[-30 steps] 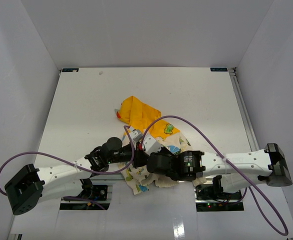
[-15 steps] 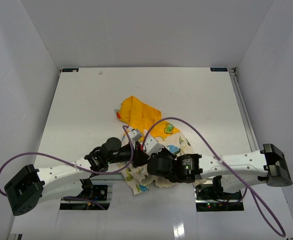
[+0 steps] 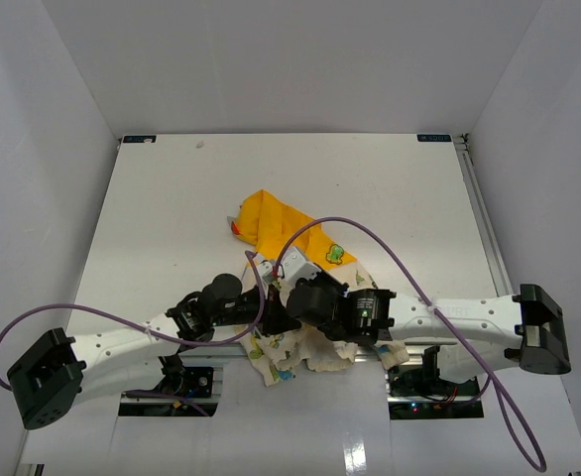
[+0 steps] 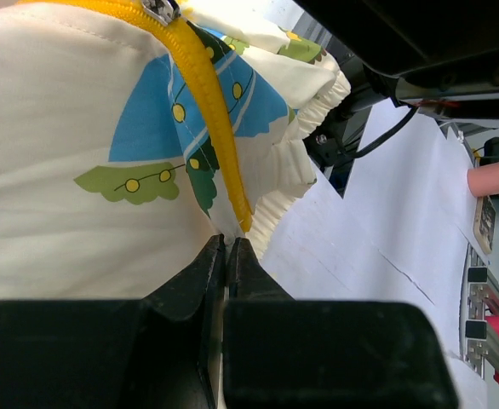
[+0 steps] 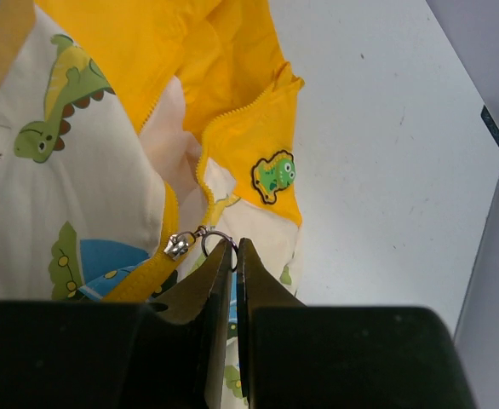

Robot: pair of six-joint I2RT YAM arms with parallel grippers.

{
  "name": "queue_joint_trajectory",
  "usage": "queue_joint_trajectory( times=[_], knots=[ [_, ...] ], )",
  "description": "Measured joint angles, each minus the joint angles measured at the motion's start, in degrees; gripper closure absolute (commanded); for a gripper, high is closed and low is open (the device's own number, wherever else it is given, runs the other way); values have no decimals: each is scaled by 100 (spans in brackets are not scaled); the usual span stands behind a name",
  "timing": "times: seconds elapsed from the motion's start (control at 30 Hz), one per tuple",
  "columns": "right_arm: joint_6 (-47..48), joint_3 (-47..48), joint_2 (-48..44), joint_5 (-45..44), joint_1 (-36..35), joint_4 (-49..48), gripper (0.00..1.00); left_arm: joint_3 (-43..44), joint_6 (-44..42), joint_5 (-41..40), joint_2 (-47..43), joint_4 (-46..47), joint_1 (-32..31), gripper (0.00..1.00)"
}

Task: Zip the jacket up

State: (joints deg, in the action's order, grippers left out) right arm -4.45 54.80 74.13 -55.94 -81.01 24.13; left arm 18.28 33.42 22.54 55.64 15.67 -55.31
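Observation:
The jacket (image 3: 290, 248) lies near the table's front middle, cream with cartoon prints, its yellow hood pointing to the back. My left gripper (image 4: 231, 243) is shut on the jacket's bottom hem at the lower end of the yellow zipper strip (image 4: 207, 94). My right gripper (image 5: 233, 245) is shut on the metal pull ring (image 5: 214, 244) of the silver zipper slider (image 5: 177, 246). The slider also shows at the top edge of the left wrist view (image 4: 160, 10). Above the slider the two yellow zipper halves (image 5: 200, 162) lie apart, with the yellow lining showing. Both grippers (image 3: 271, 322) meet over the jacket's lower part.
Purple cables (image 3: 370, 238) loop from both arms over the table. White walls (image 3: 33, 198) enclose the table on three sides. A metal rail (image 3: 484, 228) runs along the right edge. A pink cylinder (image 4: 495, 177) and arm mounts (image 3: 414, 382) sit off the front edge.

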Motion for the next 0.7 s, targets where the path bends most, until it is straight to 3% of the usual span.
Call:
queue_joint_trajectory(
  times=[0.27, 0.7],
  knots=[
    [163, -176, -328, 286, 439, -553, 92, 0, 158, -23, -184, 55, 0, 100],
    [772, 440, 787, 1877, 2873, -1735, 92, 46, 337, -560, -507, -430, 7, 100]
  ],
)
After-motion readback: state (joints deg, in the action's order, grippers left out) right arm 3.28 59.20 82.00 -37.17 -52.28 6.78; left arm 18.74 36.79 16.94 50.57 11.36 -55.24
